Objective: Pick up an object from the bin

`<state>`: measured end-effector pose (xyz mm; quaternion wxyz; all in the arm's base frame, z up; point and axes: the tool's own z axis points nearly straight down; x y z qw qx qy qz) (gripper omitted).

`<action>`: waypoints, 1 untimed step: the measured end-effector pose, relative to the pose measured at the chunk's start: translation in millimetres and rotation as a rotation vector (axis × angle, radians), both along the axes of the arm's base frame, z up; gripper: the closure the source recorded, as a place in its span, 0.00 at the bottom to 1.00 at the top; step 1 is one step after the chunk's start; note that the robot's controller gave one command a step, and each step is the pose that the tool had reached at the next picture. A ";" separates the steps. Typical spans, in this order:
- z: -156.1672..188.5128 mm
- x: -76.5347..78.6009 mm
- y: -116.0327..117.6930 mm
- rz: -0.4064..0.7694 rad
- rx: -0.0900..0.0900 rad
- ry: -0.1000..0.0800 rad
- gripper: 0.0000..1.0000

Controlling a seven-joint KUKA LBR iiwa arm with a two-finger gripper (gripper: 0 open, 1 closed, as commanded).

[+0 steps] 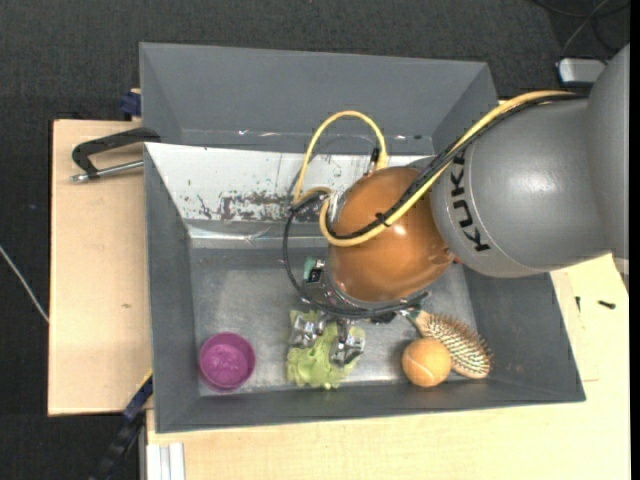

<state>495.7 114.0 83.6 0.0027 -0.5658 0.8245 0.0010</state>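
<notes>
**Bin (168, 268), grey metal: contents and arm**

1. Green thing (312, 366): a yellow-green, crumpled, soft-looking lump. It lies on the bin floor close to the near wall, about mid-width. All entries below are placed from it
2. Gripper (338, 340): metal, at the end of the arm (540, 198). It sits with its two fingers over the green thing's upper left and upper right parts and overlaps them in the view. Whether it touches the green thing cannot be told, nor whether it is open or closed, since the wrist hides much of it
3. Orange cover (385, 248): rounded and glossy, fixed on the wrist, above and to the right of the green thing. A yellow cable (343, 115) loops over it
4. Purple thing (226, 359): round and disc-like, left of the green thing and well apart from it, along the same near wall
5. Orange ball (426, 362): right of the green thing and apart from it
6. Hairbrush (462, 344): wooden, bristles up, right of the green thing beyond the orange ball and just beside that ball
</notes>
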 end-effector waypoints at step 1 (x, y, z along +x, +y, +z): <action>0.6 0.0 1.0 0.000 -0.001 0.001 1.00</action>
